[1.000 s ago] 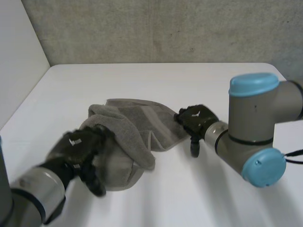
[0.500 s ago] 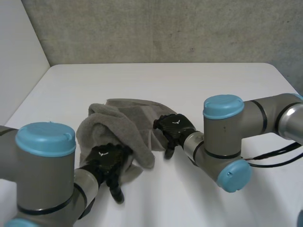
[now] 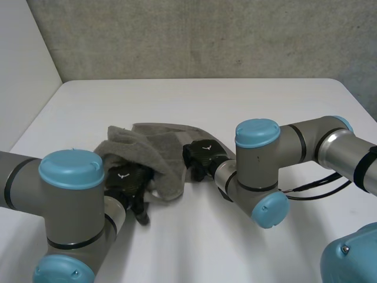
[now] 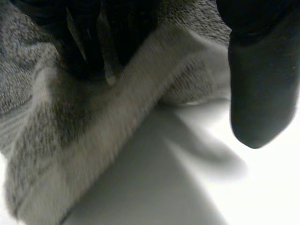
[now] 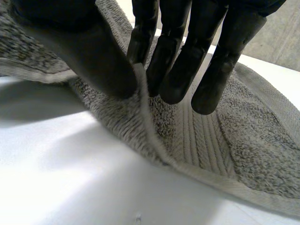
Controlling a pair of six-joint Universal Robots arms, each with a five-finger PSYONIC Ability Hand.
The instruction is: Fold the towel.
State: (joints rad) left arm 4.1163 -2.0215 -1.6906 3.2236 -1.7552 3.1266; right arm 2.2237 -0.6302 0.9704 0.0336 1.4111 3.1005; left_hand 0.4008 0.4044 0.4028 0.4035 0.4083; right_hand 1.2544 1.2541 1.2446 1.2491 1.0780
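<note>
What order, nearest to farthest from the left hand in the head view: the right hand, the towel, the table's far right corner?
1. towel: right at the open left hand, draped over it.
2. right hand: just across the towel, pinching its right edge.
3. table's far right corner: far off, by the back wall.

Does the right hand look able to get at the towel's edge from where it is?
Probably yes: the right hand sits right at an edge of the towel, with a ridge of cloth pinched between its thumb and fingers. Nothing stands between them.
</note>
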